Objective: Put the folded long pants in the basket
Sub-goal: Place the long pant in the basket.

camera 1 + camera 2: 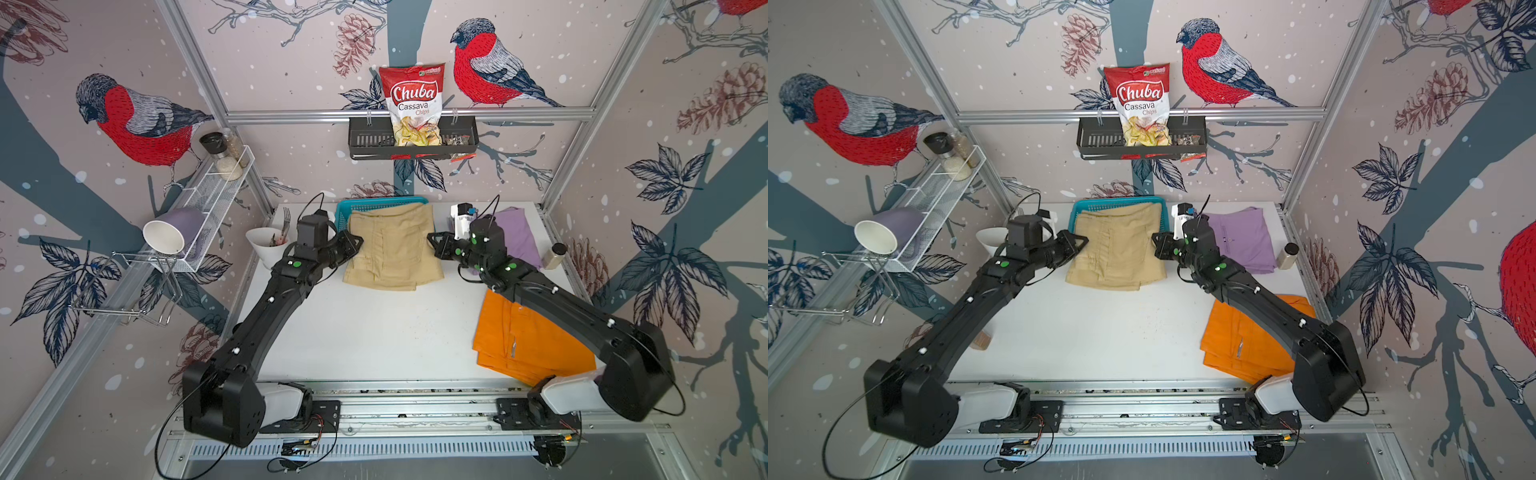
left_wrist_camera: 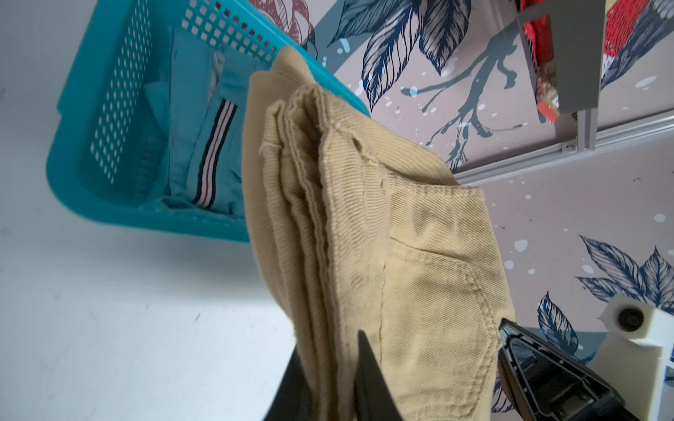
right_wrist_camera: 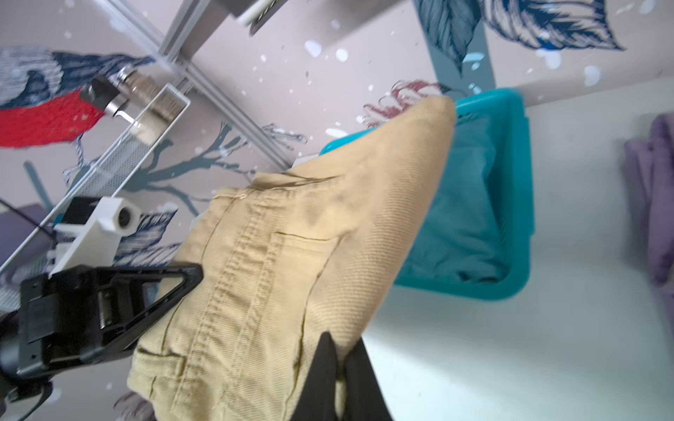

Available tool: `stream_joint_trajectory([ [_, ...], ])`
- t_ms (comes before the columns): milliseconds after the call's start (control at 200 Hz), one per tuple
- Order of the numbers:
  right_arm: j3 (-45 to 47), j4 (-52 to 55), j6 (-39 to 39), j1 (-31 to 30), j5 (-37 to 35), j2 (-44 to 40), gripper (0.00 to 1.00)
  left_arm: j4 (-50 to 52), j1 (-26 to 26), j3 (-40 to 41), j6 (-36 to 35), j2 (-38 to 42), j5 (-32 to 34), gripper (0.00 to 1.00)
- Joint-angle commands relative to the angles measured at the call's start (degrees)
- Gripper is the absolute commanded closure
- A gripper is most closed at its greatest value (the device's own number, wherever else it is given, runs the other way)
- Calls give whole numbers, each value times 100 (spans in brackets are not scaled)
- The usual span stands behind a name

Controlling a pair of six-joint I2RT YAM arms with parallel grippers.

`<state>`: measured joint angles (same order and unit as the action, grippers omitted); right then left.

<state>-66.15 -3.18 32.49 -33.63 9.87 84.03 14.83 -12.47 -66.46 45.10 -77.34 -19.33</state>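
One khaki pants point(image 1: 392, 249), clamped between left pincer point(image 1: 358, 241), right pincer point(image 1: 430, 238)

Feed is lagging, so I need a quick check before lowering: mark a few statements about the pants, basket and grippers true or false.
1. The left gripper and the right gripper are both shut on the tan pants. True.
2. The basket is empty. False: the blue pants lie in it.
3. The orange pants are in the basket. False: they lie on the table.
4. The purple pants lie on the table. True.
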Motion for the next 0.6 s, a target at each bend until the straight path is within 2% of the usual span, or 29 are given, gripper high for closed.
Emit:
stream_joint_trajectory([
  [0,-719,191,-175,296,426,583,100,-218,211,-593,-189,-564,-151,100],
  [150,-1763,505,-358,556,457,1598,100,90,254,-1715,-547,-1575,-62,100],
  [245,-2416,712,-437,691,513,2329,100,80,284,-2097,-593,-2088,-53,100],
  [455,-3825,1213,-588,924,582,4034,100,-306,355,-2427,-675,-3307,-36,100],
  [595,-4290,1415,-730,911,514,4759,100,-756,505,-2362,-614,-4005,-299,100],
])
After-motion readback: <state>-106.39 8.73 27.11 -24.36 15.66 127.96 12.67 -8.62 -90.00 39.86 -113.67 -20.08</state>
